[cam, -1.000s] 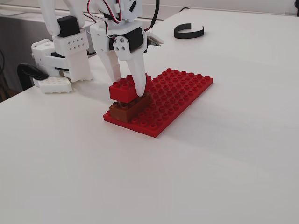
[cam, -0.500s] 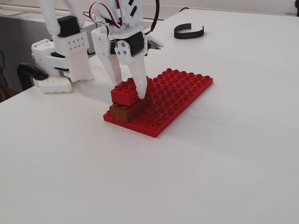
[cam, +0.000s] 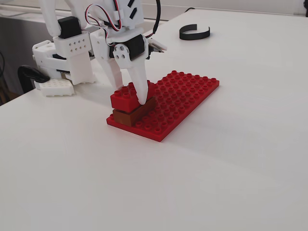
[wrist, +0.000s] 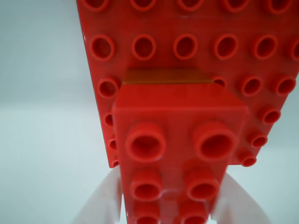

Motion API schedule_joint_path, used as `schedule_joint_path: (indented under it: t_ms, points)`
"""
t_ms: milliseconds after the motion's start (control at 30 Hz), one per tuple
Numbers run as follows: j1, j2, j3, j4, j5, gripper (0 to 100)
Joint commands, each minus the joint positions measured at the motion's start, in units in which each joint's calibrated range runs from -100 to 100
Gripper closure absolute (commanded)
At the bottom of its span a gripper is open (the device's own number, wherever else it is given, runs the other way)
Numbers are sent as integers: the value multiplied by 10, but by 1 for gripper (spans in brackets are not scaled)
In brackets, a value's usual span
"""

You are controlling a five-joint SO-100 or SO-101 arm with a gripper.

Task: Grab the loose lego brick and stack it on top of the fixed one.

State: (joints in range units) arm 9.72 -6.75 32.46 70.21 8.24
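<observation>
On the white desk (cam: 231, 159) lies the flat red baseplate (cam: 185, 98), with the fixed one (cam: 130, 115), brown, at its near left corner and the loose lego brick (cam: 126, 97) sitting directly on top of it. This looks like the seating step: next comes a firm downward press to lock the studs, then letting go. The arm reaches steeply down from the upper left of the fixed view, its fingers (cam: 139, 91) closed on the red brick's sides.

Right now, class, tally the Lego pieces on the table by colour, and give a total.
Red: 2, the red brick held in the gripper, and the flat baseplate
Brown: 1, the brown brick under the red one
Total: 3
</observation>
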Motion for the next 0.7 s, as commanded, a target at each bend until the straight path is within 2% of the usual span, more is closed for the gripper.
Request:
schedule_joint_path:
  t_ms: [0,200,267,667]
  points:
    - [1,1,-5,-1,2,93]
    - [1,1,-3,-1,2,76]
    - [1,1,-3,-1,2,74]
    - [1,-6,-10,32,2,72]
